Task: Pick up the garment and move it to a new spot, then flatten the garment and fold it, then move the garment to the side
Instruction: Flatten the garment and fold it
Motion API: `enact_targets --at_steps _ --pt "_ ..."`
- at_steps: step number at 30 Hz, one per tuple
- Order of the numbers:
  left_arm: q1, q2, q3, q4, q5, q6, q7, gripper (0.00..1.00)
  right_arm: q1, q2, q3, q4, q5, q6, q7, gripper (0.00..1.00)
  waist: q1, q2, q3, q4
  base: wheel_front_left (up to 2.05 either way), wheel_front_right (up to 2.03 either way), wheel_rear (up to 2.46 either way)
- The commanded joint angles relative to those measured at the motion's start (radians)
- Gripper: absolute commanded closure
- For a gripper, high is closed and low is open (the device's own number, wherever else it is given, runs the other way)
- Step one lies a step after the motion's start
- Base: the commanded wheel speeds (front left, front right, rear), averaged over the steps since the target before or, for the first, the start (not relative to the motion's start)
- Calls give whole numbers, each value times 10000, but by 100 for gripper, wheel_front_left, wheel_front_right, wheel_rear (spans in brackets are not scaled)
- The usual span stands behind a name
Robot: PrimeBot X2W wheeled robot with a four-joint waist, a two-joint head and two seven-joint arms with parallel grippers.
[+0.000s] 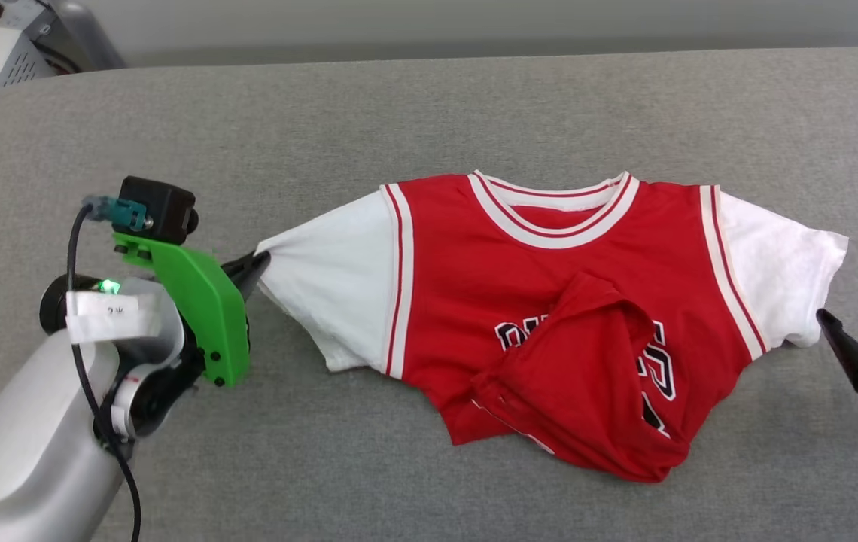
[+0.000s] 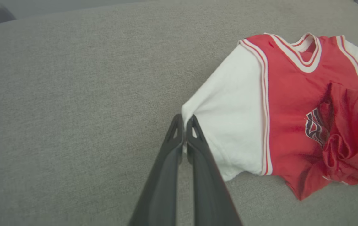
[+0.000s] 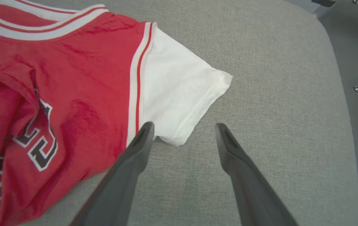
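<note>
Left gripper of mine is clenching on the white sleeve tip of the garment, which is lying rumpled, chest up, mid-way across the grey cushion; my right gripper is hovering, fingers spread wide, at the other sleeve's hem.

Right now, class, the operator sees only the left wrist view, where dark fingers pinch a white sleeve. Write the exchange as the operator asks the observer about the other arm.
Operator: Is the right gripper on the garment too?
Observer: No. Its jaws stand wide open and hold nothing.
Operator: Where is it?
Observer: By the lower corner of the other sleeve, which lies flat on the grey surface.
</note>
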Motion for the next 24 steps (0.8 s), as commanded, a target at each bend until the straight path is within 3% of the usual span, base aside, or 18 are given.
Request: enact_targets --at_steps 1,6,10,18,24 --pt "417 231 40 -671 -46 268 137 100 -348 -268 6 -48 304 -7 545 0 0 0 314 372 0 0 0" --pt "1299 533 110 -2974 76 1019 194 100 -1239 -1260 -42 294 960 -7 2311 0 0 0 919 756 0 0 0" --pt "1591 557 59 -3907 256 1323 127 100 -2027 -1561 -244 871 1246 -7 3070 0 0 0 1360 1028 0 0 0" --pt "1368 472 -88 -4671 674 1492 59 100 -3088 -2175 -4 2101 1040 -7 3268 0 0 0 2071 1484 0 0 0" --pt "1225 347 -280 -4814 822 1448 51 100 -3356 -2213 268 2973 903 -7 2936 0 0 0 2362 1679 0 0 0"
